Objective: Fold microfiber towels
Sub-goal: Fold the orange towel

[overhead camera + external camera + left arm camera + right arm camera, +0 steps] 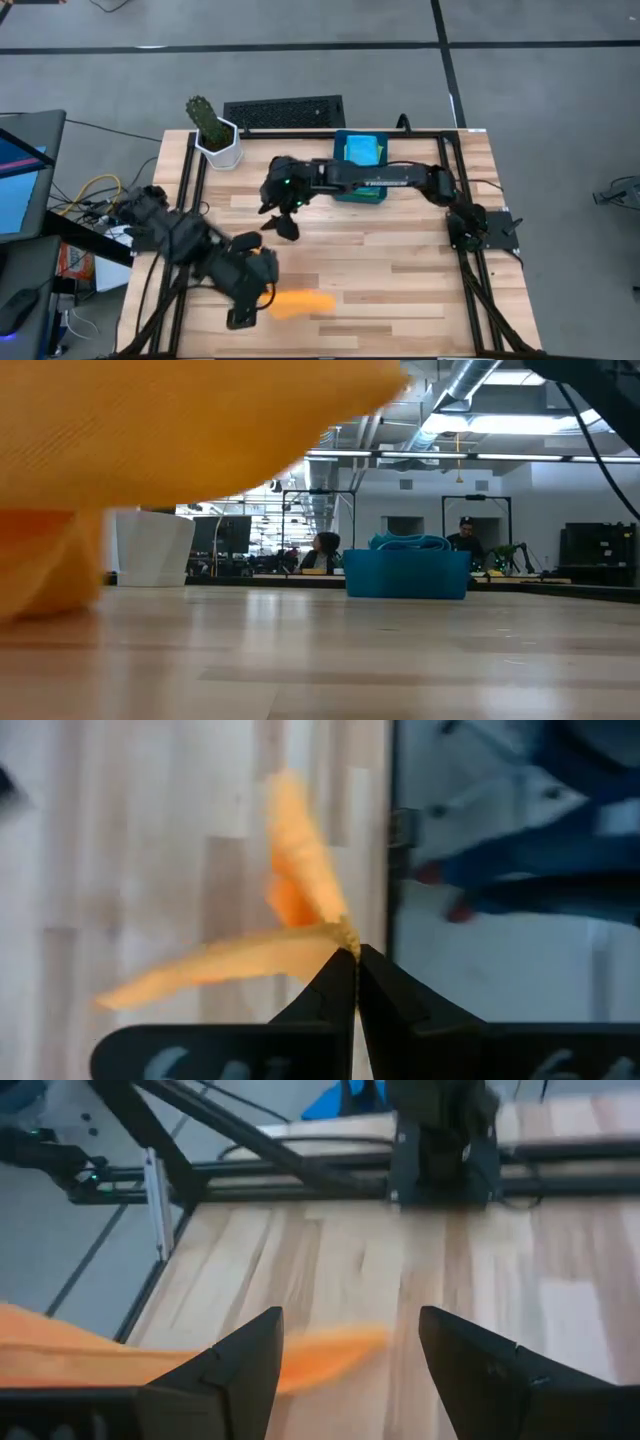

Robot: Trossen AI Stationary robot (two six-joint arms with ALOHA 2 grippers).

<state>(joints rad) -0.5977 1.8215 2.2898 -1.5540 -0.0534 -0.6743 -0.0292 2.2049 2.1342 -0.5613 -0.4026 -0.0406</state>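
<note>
An orange microfiber towel (302, 303) is near the table's front edge, left of centre. It fills the upper left of the low view (150, 440) and shows bunched in the left wrist view (300, 870). My left gripper (268, 295) is shut on it. My right gripper (281, 226) is open and empty above the table's middle, behind the towel; the towel shows below its fingers in the right wrist view (320, 1355). A blue bin (360, 192) at the far centre holds a light blue towel (362, 150). My left gripper pinches a bunched edge or corner of the orange towel (338, 934) between its two fingertips. The cloth fans out from the fingertips in two flaps. Most of it is raised off the table (200, 420). I cannot tell whether its low end (40, 570) touches the wood.
A white planter with a cactus (214, 140) stands at the far left corner. A dark keyboard (285, 112) lies beyond the far edge. Black frame rails (195, 170) run along the table's left and right sides. Bare wood (400, 270) lies to the right of the towel.
</note>
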